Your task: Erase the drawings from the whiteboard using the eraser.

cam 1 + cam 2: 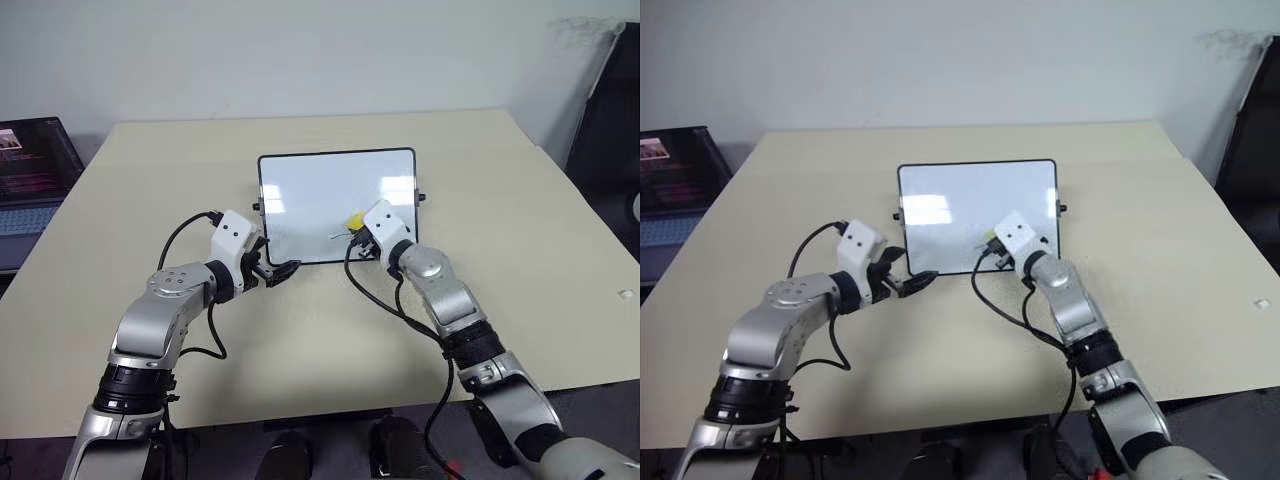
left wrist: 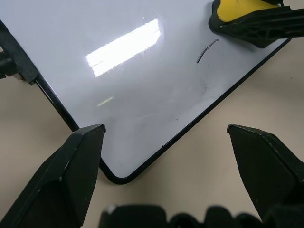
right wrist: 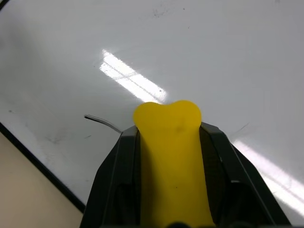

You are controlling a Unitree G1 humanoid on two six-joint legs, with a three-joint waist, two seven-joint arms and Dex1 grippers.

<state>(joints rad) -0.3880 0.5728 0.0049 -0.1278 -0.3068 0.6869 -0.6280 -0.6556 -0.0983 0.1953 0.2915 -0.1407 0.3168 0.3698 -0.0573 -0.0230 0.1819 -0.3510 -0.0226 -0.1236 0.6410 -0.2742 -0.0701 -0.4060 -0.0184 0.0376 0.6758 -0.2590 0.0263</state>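
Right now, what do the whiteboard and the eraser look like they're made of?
Whiteboard: glossy white surface, likely coated or melamine, since it mirrors ceiling lights; its thin black frame looks plastic. Eraser: matte yellow, probably foam or soft plastic, with rounded edges and no glare.

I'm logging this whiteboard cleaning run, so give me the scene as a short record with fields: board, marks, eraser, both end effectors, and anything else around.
whiteboard: lies flat on the beige table, black frame
drawings: one thin curved stroke left near the board's near edge, beside the eraser
eraser: yellow, clamped in the right end effector, over the board
left end effector: open, empty, at the board's near left corner
laptop: open, beyond the table's left edge
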